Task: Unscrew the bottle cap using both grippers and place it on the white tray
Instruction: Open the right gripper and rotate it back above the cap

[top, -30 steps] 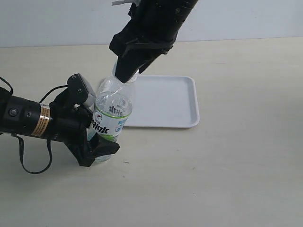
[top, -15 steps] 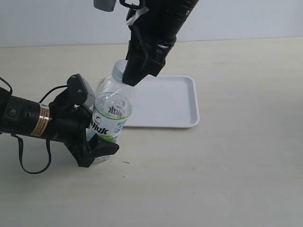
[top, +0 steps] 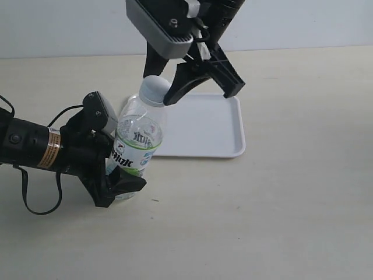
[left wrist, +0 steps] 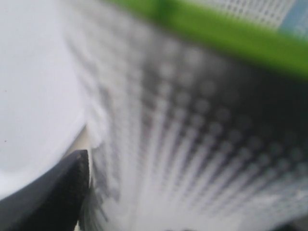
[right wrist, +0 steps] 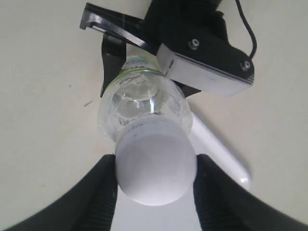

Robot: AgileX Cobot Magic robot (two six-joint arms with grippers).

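The bottle cap sits on the bottle. The right tool pinches it and the left tool clamps the body. Nothing is on the white tray yet.

A pale beige, matte table runs to its far edge, where a plain light grey wall rises. Soft, even light.

Clear glossy plastic among matt black and beige surfaces

The bottle is showing clear, glossy plastic under a smooth printed label, and the bottle cap is looking like smooth matt white plastic. At two o'clock from it, the white tray is gleaming faintly as smooth plastic. The left gripper and right gripper are showing matt black plastic, and the table is looking smooth and matt.
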